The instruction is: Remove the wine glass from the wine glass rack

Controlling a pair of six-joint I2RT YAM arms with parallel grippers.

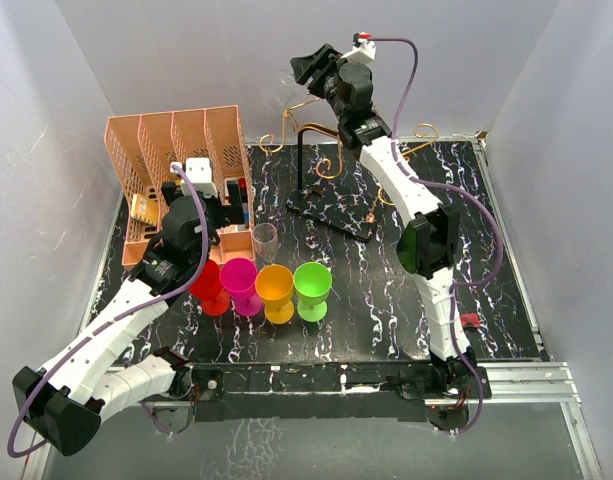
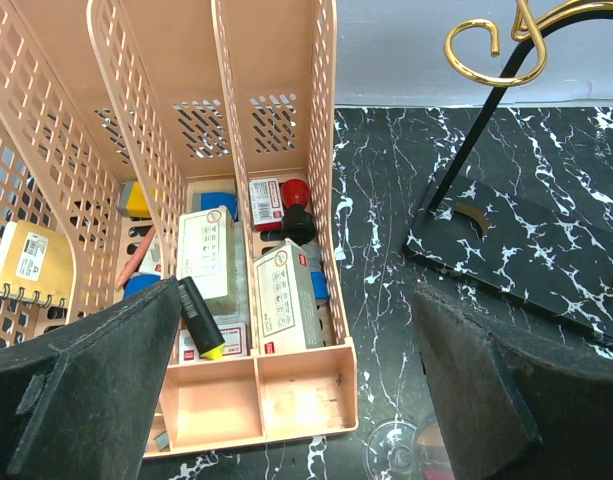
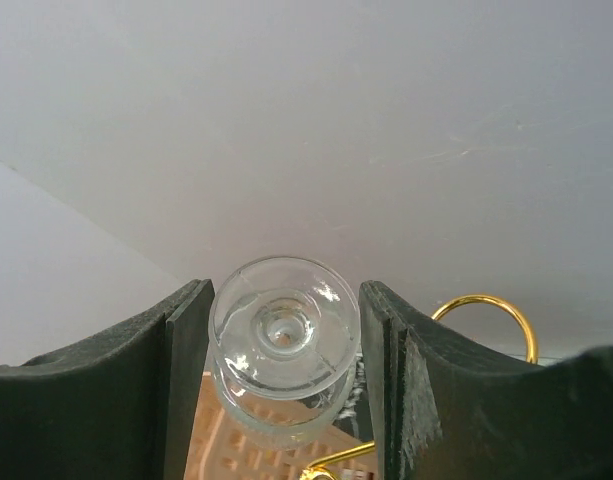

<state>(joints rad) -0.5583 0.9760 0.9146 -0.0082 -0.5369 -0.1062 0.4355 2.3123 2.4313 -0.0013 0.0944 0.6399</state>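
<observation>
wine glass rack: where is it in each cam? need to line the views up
Top external: wine glass rack at back centre.
Left wrist: upper right, gold scroll, black post and base.
Right wrist: only gold curls, lower right, beside the held wine glass.
Shared landmark: peach file organiser, left of the rack; glimpsed under the glass in right wrist.

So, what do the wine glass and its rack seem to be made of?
Wine glass: probably clear glass, transparent with sharp glints.
Wine glass rack: likely metal; polished gold wire arms with bright highlights, matt black post.
</observation>
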